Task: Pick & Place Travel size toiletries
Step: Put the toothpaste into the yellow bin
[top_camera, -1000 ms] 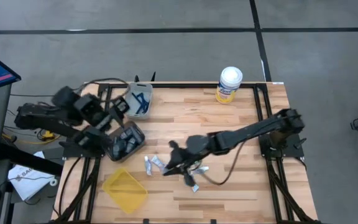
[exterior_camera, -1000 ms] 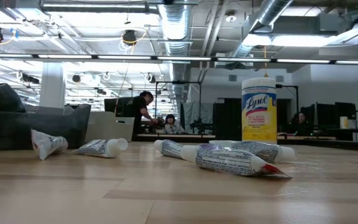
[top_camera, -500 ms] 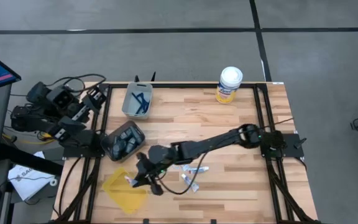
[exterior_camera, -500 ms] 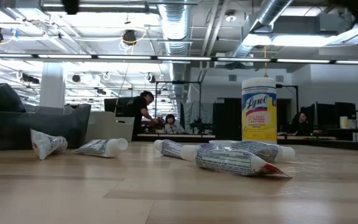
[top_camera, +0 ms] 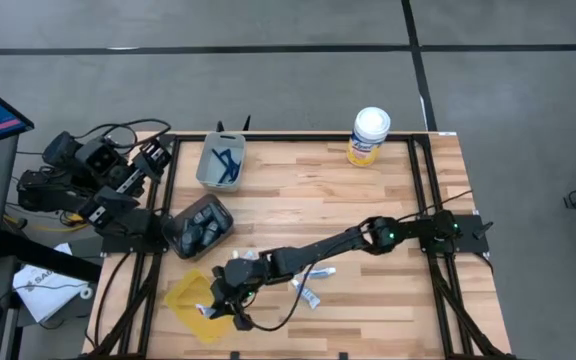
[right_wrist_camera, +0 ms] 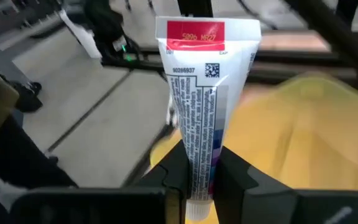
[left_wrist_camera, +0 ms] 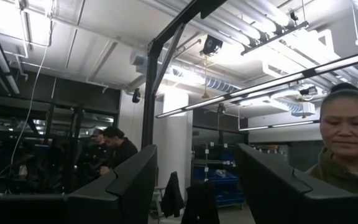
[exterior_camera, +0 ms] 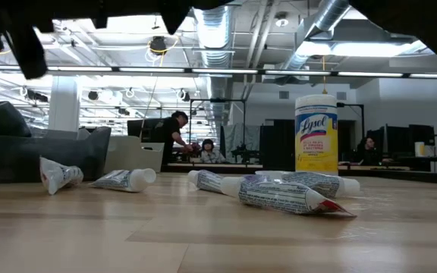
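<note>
now that the right gripper [top_camera: 211,308] has swung over from mid-table to about 7 o'clock, it's hanging over the yellow tray [top_camera: 190,296] with its fingers clamped on a white tube [right_wrist_camera: 199,106], red end pointing away. looks ready to drop. more tubes [top_camera: 308,283] wait on the table [top_camera: 368,210] around 5 o'clock. left gripper [left_wrist_camera: 194,186] sits parked off the 9 o'clock edge, fingers apart, holding nothing.

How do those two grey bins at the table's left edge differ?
The far bin is light grey and holds blue razors; the near bin is darker, turned askew, and packed with dark grey pieces. The far bin looks sparsely filled, the near bin nearly full. Both are small, open-topped and rectangular.
</note>
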You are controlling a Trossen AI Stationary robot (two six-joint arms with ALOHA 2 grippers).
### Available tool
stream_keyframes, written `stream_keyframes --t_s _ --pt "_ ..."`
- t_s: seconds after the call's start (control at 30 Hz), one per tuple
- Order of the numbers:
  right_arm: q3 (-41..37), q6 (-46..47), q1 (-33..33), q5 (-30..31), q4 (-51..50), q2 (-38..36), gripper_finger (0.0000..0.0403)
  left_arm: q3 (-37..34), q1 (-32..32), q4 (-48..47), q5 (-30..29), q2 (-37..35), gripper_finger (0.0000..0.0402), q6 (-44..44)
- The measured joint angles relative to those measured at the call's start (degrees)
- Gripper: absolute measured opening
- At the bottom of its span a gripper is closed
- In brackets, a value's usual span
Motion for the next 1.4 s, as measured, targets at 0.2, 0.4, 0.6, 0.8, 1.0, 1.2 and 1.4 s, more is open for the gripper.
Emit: stream_keyframes --t_s 0.2,0.4,0.6,0.8,1.0,1.2,1.4 --pt "0.04 -7.0 -0.04 3.17 -5.67 -0.09 0.0067 0.0 0.0 -0.03 0.12 0.0 0.0213 0.0" --pt "0.04 -9.89 0.0 2.51 -5.4 -0.22 0.015 0.0 0.0 -0.09 0.24 0.0 0.0213 0.0" --pt "0.0 -3.77 -0.95 1.33 -11.16 -2.77 0.0251 0.0 0.0 -2.66 0.2 -0.01 0.0213 0.0" --pt "-0.02 -7.43 -3.8 0.26 -33.6 -19.38 0.0268 0.0 0.0 -14.75 -0.82 0.23 0.0213 0.04" --pt "-0.01 -13.65 -2.95 6.47 -51.75 -37.18 0.0234 0.0 0.0 -21.36 -2.06 2.28 0.0213 0.48" --pt "0.31 -9.29 -1.27 16.79 -67.72 -56.18 0.0154 0.02 0.0 -21.61 -3.79 5.51 0.0213 0.63" --pt "-0.07 1.61 7.43 32.86 -81.94 -67.8 0.0067 0.02 0.02 -27.04 -13.01 10.65 0.0213 4.56"
